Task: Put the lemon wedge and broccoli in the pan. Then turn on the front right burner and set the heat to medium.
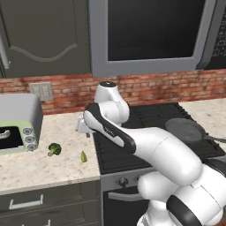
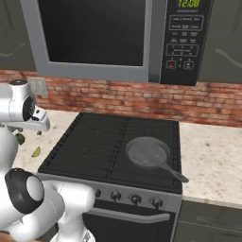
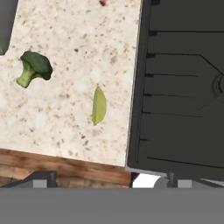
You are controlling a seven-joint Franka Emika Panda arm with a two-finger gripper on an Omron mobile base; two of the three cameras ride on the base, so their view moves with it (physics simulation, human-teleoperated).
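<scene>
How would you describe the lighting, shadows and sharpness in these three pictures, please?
Left base view: flat, even light, soft rendering; the broccoli and lemon wedge cast barely any shadow. Right base view: dim, no glare on the pan. Hand view: brightest, counter speckle slightly blurred.

Home kitchen; gas cooktop (image 2: 113, 142); microwave (image 2: 118, 38) above; brick backsplash (image 2: 142, 99); speckled counter (image 1: 44, 159); toaster oven (image 1: 20, 123)

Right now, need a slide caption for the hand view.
Broccoli and lemon wedge lie apart on the speckled counter, left of the black cooktop.
</scene>
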